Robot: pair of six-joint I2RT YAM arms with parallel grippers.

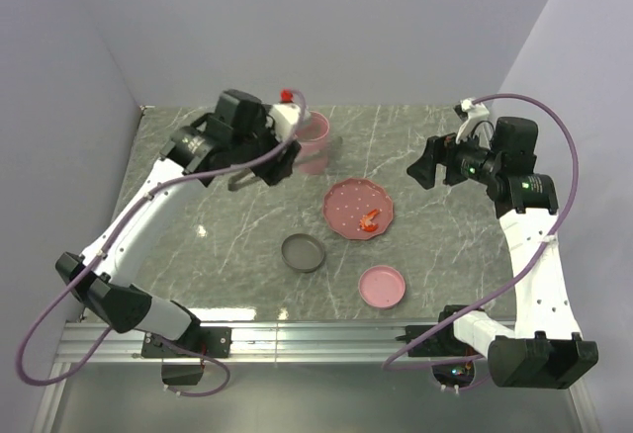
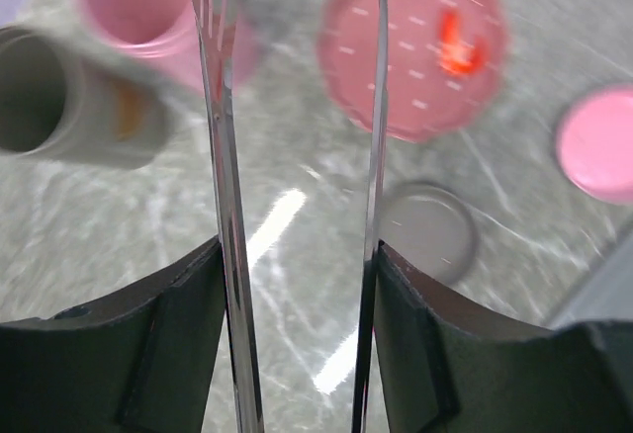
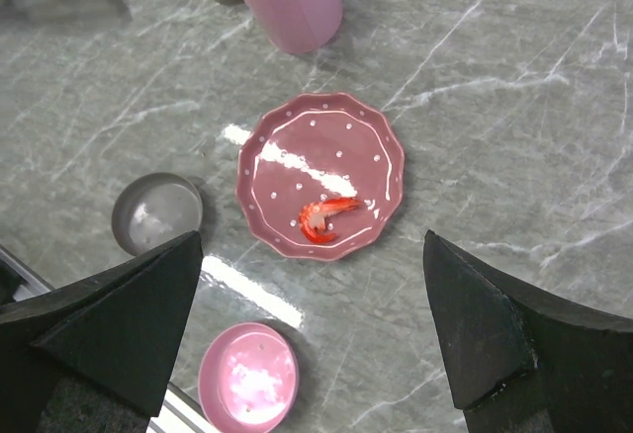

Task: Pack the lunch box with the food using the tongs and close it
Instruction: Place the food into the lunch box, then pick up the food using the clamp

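The left fingers (image 2: 178,354) hold the tongs (image 2: 226,206), an arm against each. The right fingers (image 3: 109,324) stand wide, the shrimp (image 3: 326,217) on its plate (image 3: 287,146) ahead between them.

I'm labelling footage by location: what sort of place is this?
Probably a robot test cell in a lab, not a kitchen: a left arm and right arm bolted to an aluminium rail at the edge of a marble-patterned table, boxed in by plain lavender walls.

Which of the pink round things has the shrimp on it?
The scalloped plate with white dots, in the middle; the smaller, smooth pink lid nearer the arms holds nothing.
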